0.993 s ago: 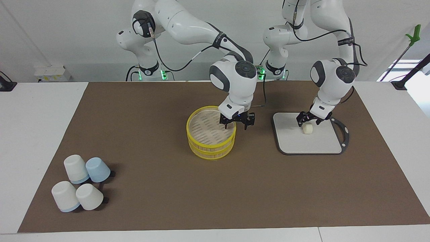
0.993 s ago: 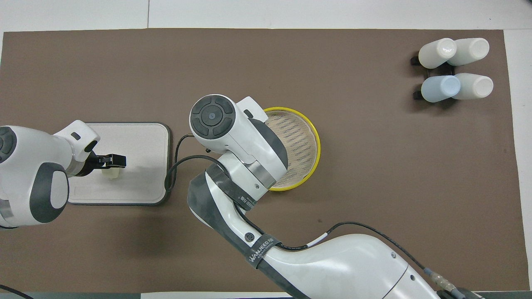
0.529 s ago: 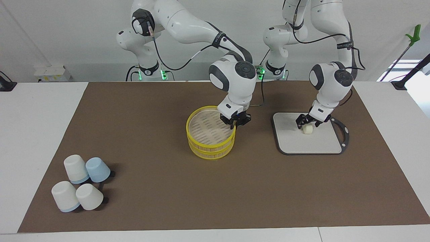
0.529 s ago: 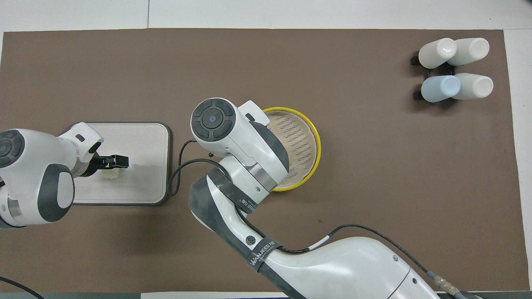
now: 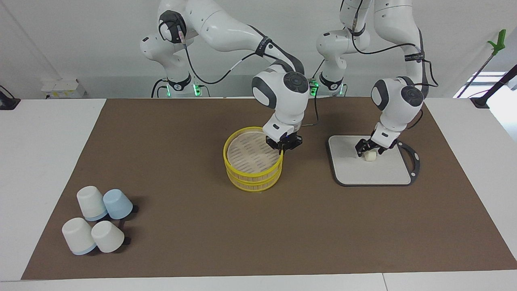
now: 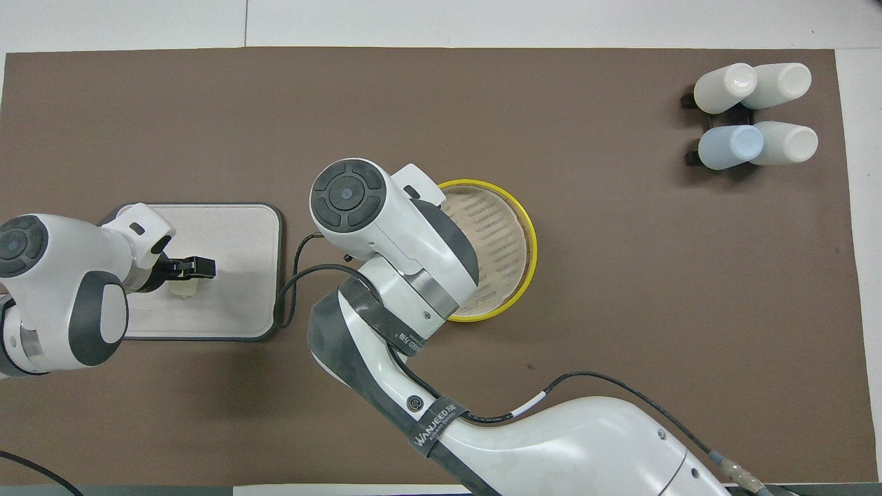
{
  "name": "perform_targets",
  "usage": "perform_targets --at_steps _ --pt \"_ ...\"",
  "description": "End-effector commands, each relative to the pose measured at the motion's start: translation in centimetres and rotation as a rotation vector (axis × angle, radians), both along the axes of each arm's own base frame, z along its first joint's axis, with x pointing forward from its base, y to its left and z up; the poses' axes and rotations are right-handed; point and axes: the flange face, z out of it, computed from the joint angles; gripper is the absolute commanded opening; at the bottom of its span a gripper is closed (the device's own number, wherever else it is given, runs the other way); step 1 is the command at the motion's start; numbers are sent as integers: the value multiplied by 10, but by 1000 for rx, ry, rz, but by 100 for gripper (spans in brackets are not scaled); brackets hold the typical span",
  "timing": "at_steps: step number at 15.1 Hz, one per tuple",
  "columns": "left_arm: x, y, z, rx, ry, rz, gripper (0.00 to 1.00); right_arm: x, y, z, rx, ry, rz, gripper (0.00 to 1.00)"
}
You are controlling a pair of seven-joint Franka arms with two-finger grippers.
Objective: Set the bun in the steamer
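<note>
The steamer (image 5: pixel 252 180) stands mid-table, its yellow-rimmed lid (image 5: pixel 248 155) with a tan slatted face on top; the lid also shows in the overhead view (image 6: pixel 496 234). My right gripper (image 5: pixel 284 146) is shut on the lid's rim at the edge toward the left arm's end; its own wrist hides it from overhead. The bun (image 5: pixel 369 156), a small cream-white block, lies on the grey board (image 5: pixel 375 173) and shows from overhead (image 6: pixel 183 289). My left gripper (image 5: pixel 368 152) is low over the bun, open, one finger on either side of it.
Several upturned cups (image 5: pixel 99 222), white and pale blue, stand in a cluster at the right arm's end, farther from the robots than the steamer. From overhead the cups (image 6: pixel 754 114) and the board (image 6: pixel 234 234) both show. A brown mat covers the table.
My right gripper closed on the lid's rim, and the lid has come up slightly. My left gripper sank lower around the bun. The bun has not moved.
</note>
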Motion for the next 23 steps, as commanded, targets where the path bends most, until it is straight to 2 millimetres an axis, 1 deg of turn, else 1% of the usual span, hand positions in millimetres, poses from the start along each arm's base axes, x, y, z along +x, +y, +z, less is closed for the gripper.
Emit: perform_targets --at_steps 1,2,3,4,5,6,8,9,10,12,13,14,15,16,17,18,19,21,22,23 --pt "-4 -1 -4 5 14 1 90 4 -25 55 61 -17 4 0" --pt "-4 -1 -3 5 23 1 89 8 -36 72 80 -34 5 0" --pt "-4 -1 -3 5 25 4 84 13 -49 81 80 -48 16 0" --pt "-4 -1 -2 6 25 6 71 22 -73 87 66 -40 30 0" --pt "-4 -1 -2 6 25 6 61 30 -91 88 48 -22 50 0" --pt "-4 0 -2 6 25 9 50 37 -112 94 42 -15 64 0" --pt "-5 -1 -3 6 32 8 32 50 -151 106 35 -4 77 0" --pt "-1 -1 0 5 34 6 31 54 -167 113 37 -8 89 0" --pt "4 -2 7 5 40 6 31 60 -183 114 36 -1 95 0" --pt "19 -6 29 5 48 26 31 68 -205 110 33 17 78 0" --pt "30 -12 43 7 62 61 31 69 -211 108 29 22 93 0" --pt "38 -29 54 7 72 69 32 70 -216 109 28 23 106 0" --pt "47 -51 70 9 76 91 32 73 -225 108 27 30 100 0" --pt "53 -74 85 13 83 118 32 74 -230 105 26 36 94 0" --pt "58 -101 100 19 97 138 32 74 -231 103 25 39 93 0" --pt "62 -135 113 20 112 155 34 74 -231 103 25 39 93 0" --pt "64 -163 125 20 114 172 34 75 -232 103 25 39 92 0" --pt "64 -220 145 13 95 206 34 76 -236 103 26 39 115 0" --pt "54 -254 148 0 88 219 34 78 -243 103 27 39 120 0" --pt "45 -279 148 -9 85 234 34 80 -249 103 27 41 120 0"
